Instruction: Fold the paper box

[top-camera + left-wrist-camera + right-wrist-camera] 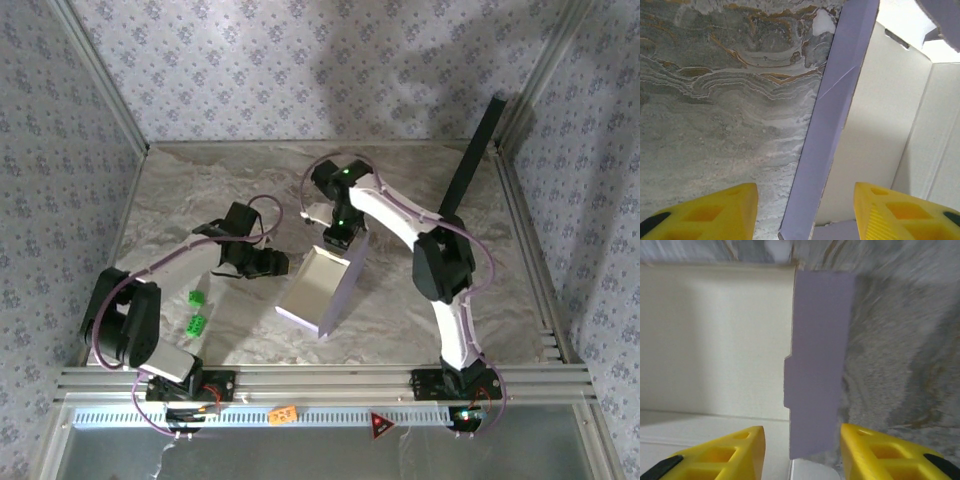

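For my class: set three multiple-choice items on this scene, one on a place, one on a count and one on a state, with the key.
1. Where is the black panel?
A. leaning in the far right corner
B. lying flat at the near left
C. held in a claw

2. How many green blocks are there?
A. one
B. two
C. four

3. How is the left claw?
A. shut on a block
B. open, short of the paper box's lavender wall
C. shut and empty

Key:
1 A, it leans upright in that corner.
2 B, a pair lies left of the box.
3 B, its yellow fingers stand apart, still short of the wall.
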Controlling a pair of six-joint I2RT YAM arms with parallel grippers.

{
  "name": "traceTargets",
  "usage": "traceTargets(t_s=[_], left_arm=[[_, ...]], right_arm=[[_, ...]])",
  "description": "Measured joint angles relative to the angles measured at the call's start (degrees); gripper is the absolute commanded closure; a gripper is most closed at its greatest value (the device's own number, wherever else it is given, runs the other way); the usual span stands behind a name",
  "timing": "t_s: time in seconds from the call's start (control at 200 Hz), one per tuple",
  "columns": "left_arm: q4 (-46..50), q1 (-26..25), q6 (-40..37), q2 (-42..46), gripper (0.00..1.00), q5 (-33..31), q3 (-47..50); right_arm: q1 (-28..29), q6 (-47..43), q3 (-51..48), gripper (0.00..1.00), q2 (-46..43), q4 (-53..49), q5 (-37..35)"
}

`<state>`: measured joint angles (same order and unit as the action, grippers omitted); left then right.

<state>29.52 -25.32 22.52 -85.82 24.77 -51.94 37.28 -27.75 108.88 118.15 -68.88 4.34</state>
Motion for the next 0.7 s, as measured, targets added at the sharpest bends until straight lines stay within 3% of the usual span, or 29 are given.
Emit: traceTargets(t_s=[0.205, 0.5, 0.7], left_arm=[[-0.35, -2.21, -0.94, -2.14, 0.46, -0.24, -1.03], [5.51, -8.13, -6.54, -10.64, 0.46, -7.28, -13.51], [9.29, -10.49, -9.05, -14.73, 0.54, -10.62, -16.94]], right_arm=[[-0.15, 9.31, -4.39, 0.49, -13.11, 9.92, 2.1], [-0.15, 20.92, -14.71, 0.48, -28.37, 20.81, 0.26], [-0.24, 23.78, -19.41, 0.48, -35.69, 23.3, -1.4]])
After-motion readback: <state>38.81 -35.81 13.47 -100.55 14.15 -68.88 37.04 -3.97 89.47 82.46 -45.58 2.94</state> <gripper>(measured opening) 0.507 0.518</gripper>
